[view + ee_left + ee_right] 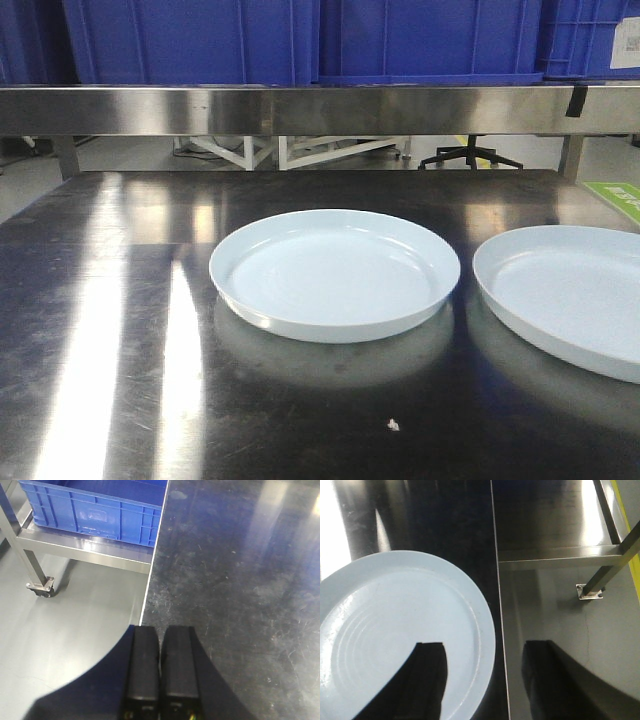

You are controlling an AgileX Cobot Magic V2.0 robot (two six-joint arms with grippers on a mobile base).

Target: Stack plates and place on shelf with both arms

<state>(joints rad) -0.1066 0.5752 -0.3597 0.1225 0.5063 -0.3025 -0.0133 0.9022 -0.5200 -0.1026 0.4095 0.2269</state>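
Two white plates lie side by side on the dark steel table (pixel 100 330). One plate (pixel 335 272) is at the middle; the other plate (pixel 570 295) is at the right, cut by the frame edge. The right wrist view shows the ridged plate (pixel 395 630) below my right gripper (pixel 485 650), which is open: its left finger (pixel 427 680) is over the plate, its right finger (pixel 545 680) is past the table's edge. My left gripper (pixel 161 630) is shut and empty, above the table's left edge. Neither gripper shows in the front view.
A steel shelf (pixel 320 108) runs along the back, above the table, with blue crates (pixel 190 40) on it. The left wrist view shows a blue crate (pixel 95 510) on a wheeled steel rack and grey floor (pixel 65 630). A steel frame leg (pixel 610 570) stands right of the table.
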